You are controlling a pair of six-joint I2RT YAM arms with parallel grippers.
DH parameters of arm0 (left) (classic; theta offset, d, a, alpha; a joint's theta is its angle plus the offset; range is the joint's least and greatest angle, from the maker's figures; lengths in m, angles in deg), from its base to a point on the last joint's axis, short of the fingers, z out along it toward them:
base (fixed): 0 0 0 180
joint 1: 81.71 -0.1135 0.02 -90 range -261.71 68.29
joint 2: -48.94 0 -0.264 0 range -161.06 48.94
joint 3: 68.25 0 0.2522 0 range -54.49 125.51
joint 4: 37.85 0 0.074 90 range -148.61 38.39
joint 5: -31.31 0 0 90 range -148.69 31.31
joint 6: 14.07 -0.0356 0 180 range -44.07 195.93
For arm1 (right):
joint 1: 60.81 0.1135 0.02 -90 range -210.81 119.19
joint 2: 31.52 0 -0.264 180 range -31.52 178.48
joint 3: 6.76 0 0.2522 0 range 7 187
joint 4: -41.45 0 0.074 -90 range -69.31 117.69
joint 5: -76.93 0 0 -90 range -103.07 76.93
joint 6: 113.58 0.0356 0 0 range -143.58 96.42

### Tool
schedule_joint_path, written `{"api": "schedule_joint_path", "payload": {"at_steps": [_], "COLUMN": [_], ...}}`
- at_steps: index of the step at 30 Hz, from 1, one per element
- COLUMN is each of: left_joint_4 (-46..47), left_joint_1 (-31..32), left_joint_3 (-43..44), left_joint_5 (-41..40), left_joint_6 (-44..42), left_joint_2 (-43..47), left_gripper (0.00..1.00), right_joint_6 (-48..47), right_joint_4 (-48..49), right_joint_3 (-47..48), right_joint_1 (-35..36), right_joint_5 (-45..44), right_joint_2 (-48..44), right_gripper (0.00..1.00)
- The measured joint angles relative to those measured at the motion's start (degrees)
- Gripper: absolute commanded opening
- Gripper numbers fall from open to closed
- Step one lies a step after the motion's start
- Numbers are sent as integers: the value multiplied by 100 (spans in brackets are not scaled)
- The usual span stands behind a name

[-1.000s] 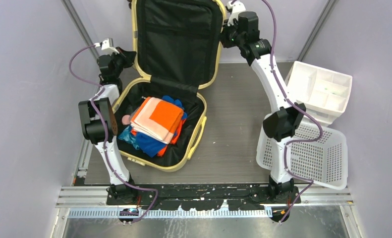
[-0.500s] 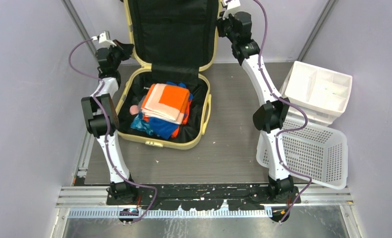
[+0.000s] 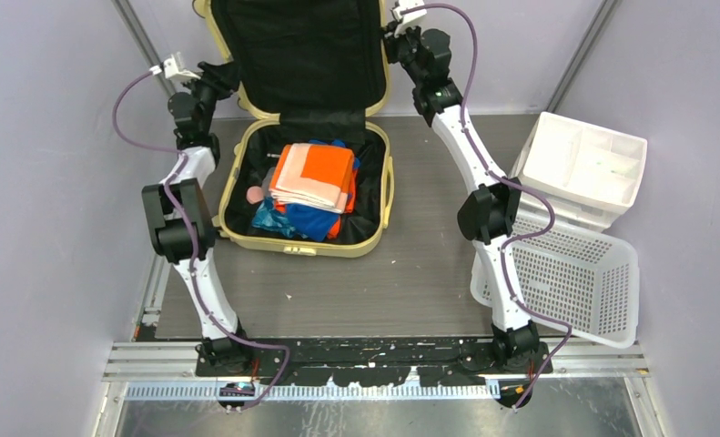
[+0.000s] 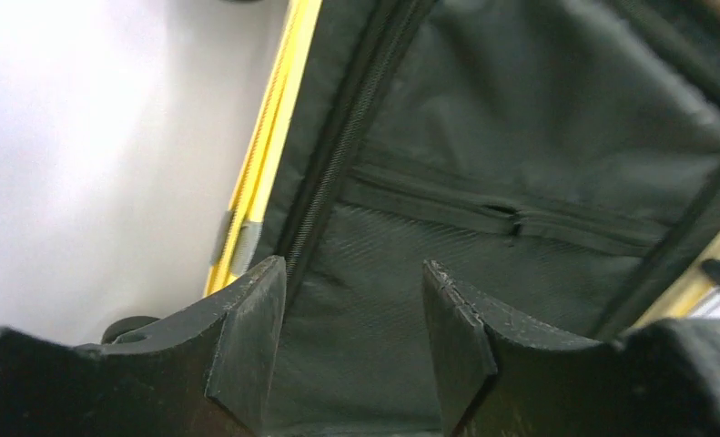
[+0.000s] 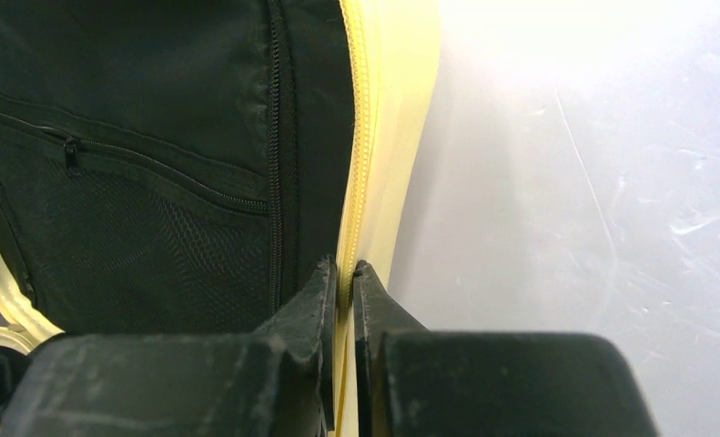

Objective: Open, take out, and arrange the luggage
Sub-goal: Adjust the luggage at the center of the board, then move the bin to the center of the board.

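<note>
The right gripper (image 5: 347, 270) is pinching the yellow rim of the luggage (image 3: 388, 191) lid, its two fingers nearly closed on the right-hand edge just outside the zip. Across from it, the left gripper (image 4: 351, 273) is hanging at the lid's left edge with its jaws standing apart and nothing between them. Its fingers (image 4: 251, 332) are pointing at the black lining, and I cannot tell whether they are touching it. The lid is standing upright against the back wall, showing its black fabric and a zipped mesh pocket (image 5: 156, 177). The base of the pale yellow case is lying flat and open on the table (image 3: 420, 264), just left of the centre, between the two reaching arms. Inside it a folded stack of orange and cream clothes (image 3: 312, 176) is sitting on top of blue fabric (image 3: 306, 221), and something small and pink (image 3: 257, 194) is peeking out at the stack's left side. Well off to the right, apart from the case, a white drawer bin (image 3: 588, 168) is resting at the back, and a white perforated basket (image 3: 579, 282) is lying tilted just in front of it.
</note>
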Motion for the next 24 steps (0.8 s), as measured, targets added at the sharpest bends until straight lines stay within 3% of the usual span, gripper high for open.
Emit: {"api": "schedule_joint_path", "payload": {"at_steps": [5,10,16,22,24], "left_joint_4": [330,446,120,-664,-809], "left_joint_1": [-208,-632,-723,-612,-592], "left_joint_3": [-839,-1604,-2181,-2411,-2562], "left_joint_5": [4,105,586,1434,1714], "left_joint_6": [365,575,756,785,787], "left_joint_2": [807,1390,1932,2839,3213], "left_gripper": [58,58,58,59,59], "right_joint_6": [-39,-111,-122,-103,-103], "right_joint_4": [181,553,503,-37,-197], "right_joint_3": [-87,-87,-404,-562,-581], "right_joint_1": [2,9,-31,-79,-81], "right_joint_5": [-31,-282,-433,-520,-540], "right_joint_2": [7,11,-81,-271,-380], "right_gripper": [45,65,77,79,89]}}
